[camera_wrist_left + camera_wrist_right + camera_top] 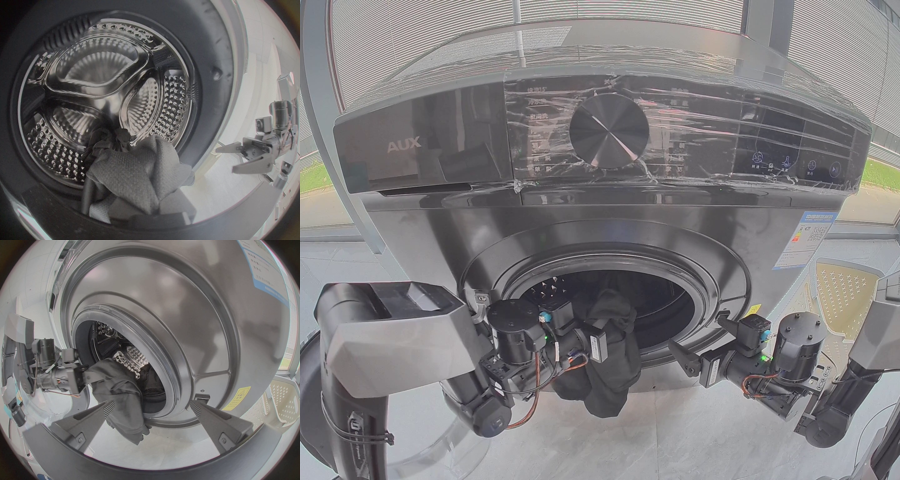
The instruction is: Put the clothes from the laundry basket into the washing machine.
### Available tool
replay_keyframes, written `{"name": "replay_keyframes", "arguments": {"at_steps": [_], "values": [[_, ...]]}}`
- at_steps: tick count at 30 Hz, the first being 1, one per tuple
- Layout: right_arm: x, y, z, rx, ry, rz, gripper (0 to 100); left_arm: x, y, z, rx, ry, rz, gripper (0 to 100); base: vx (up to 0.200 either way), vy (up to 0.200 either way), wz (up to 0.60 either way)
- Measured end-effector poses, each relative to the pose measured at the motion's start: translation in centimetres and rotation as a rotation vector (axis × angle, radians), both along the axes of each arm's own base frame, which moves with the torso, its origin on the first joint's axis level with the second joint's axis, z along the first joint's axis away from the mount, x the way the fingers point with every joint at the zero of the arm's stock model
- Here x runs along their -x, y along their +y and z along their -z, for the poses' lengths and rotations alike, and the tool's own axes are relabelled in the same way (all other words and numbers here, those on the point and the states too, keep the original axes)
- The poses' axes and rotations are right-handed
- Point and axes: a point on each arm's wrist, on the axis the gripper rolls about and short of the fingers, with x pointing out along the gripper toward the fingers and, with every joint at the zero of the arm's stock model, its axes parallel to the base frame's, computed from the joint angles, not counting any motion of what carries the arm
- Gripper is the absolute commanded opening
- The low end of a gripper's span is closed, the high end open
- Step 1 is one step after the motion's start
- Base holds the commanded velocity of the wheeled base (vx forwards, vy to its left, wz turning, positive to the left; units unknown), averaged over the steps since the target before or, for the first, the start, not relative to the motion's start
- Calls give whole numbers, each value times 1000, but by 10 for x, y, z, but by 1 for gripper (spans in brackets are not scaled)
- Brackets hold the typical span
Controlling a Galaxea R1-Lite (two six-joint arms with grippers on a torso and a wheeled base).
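The washing machine (600,206) stands with its round opening uncovered. My left gripper (601,337) is at the lower left of the opening, shut on a dark grey garment (609,375) that drapes over the rim and hangs toward the floor. In the left wrist view this garment (137,175) bunches in front of the steel drum (103,72), hiding the fingers. Another dark cloth (150,380) lies inside the drum. My right gripper (700,344) hovers open at the lower right of the opening, holding nothing; its fingers (106,410) spread wide.
A beige perforated laundry basket (844,294) stands to the right of the machine, also seen as the basket (284,396) in the right wrist view. The machine's open door (425,450) swings out at lower left. Pale tiled floor (687,437) lies in front.
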Motion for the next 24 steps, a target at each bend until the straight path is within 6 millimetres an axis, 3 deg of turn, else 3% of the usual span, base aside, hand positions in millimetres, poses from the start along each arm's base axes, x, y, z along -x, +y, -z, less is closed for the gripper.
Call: {"name": "replay_keyframes", "arguments": {"at_steps": [15, 24], "values": [[1, 0, -1, 1, -2, -3, 100, -57, -55, 22, 64, -47, 3, 0, 0, 0, 0], [1, 0, 0, 3, -1, -4, 100, -96, -74, 25, 19, 10, -18, 0, 0, 0, 0]]}}
